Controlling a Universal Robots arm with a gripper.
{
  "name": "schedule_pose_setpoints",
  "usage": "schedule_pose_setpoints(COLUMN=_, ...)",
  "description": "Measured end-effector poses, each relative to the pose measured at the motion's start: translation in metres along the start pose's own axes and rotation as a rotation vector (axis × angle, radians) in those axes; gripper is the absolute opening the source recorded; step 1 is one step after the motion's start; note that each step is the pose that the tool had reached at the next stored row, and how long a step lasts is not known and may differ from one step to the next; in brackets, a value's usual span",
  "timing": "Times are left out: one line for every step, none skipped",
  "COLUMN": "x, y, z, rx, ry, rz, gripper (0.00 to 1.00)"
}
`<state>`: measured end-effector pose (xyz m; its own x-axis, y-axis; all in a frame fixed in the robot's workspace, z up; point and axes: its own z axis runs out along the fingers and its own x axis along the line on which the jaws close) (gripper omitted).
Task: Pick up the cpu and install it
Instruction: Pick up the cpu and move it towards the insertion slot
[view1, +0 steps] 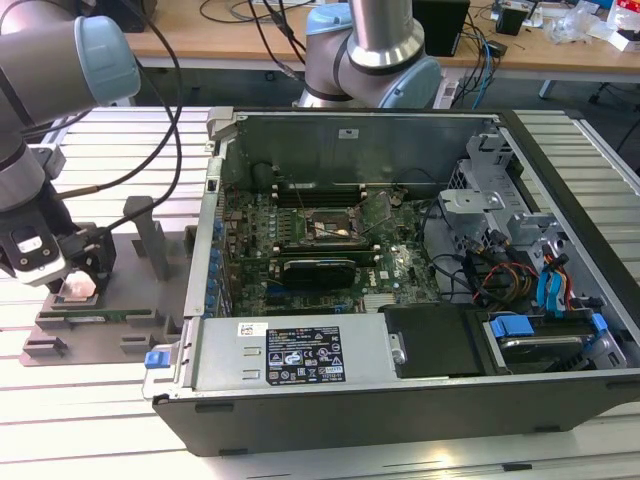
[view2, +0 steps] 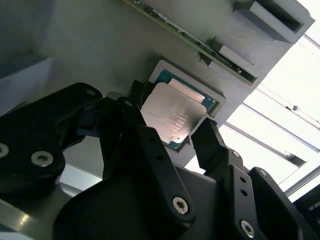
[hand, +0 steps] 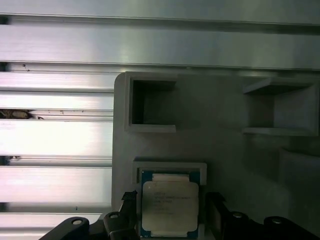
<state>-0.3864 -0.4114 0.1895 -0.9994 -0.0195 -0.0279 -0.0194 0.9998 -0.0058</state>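
Currently: cpu (hand: 170, 207), silvery top up, seated flat in a shallow square nest on the grey holder tray (hand: 230, 155), well to the exterior view's left of the open computer case (view1: 400, 400). Gripper (view2: 171, 122) spread over it, black fingers (view2: 207, 137) straddling two opposite edges, just beside them, nothing grasped yet. Likely best closed centred and square on the blue-green rim, evenly and gently, chip kept level and clear of the nest walls.

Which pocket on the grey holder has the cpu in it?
The raised-rim pocket between the open fingers holds the cpu; the two deeper pockets look empty.
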Motion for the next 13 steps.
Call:
schedule_pose_setpoints(x=0.0003, y=0.0, z=0.0003, rx=0.0, ry=-0.0001, rz=0.0, gripper=0.66)
schedule_pose_setpoints(x=0.0008, y=0.0001, z=0.0004, rx=0.0001, ry=0.0001, rz=0.0, gripper=0.66)
schedule_pose_setpoints(x=0.0015, y=0.0001, z=0.0007, rx=0.0001, ry=0.0001, rz=0.0, gripper=0.66)
schedule_pose_setpoints(x=0.0016, y=0.0001, z=0.0009, rx=0.0001, ry=0.0002, rz=0.0, gripper=0.66)
schedule_pose_setpoints(x=0.0016, y=0.0, z=0.001, rx=0.0002, ry=0.0002, rz=0.0, gripper=0.66)
schedule_pose_setpoints(x=0.0017, y=0.0, z=0.0012, rx=0.0002, ry=0.0003, rz=0.0, gripper=0.66)
schedule_pose_setpoints(x=0.0018, y=0.0001, z=0.0016, rx=0.0001, ry=0.0002, rz=0.0, gripper=0.66)
schedule_pose_setpoints(x=0.0018, y=0.0001, z=0.0019, rx=0.0001, ry=0.0003, rz=0.0, gripper=0.66)
schedule_pose_setpoints(x=0.0018, y=0.0001, z=0.0019, rx=0.0002, ry=0.0003, rz=0.0, gripper=0.66)
schedule_pose_setpoints(x=0.0018, y=0.0001, z=0.0019, rx=0.0002, ry=0.0003, rz=0.0, gripper=0.66)
schedule_pose_setpoints(x=0.0018, y=0.0001, z=0.002, rx=0.0001, ry=0.0002, rz=0.0, gripper=0.66)
schedule_pose_setpoints(x=0.0018, y=0.0001, z=0.0021, rx=0.0001, ry=0.0002, rz=0.0, gripper=0.65)
schedule_pose_setpoints(x=0.0018, y=0.0001, z=0.0021, rx=0.0002, ry=0.0003, rz=0.0, gripper=0.58)
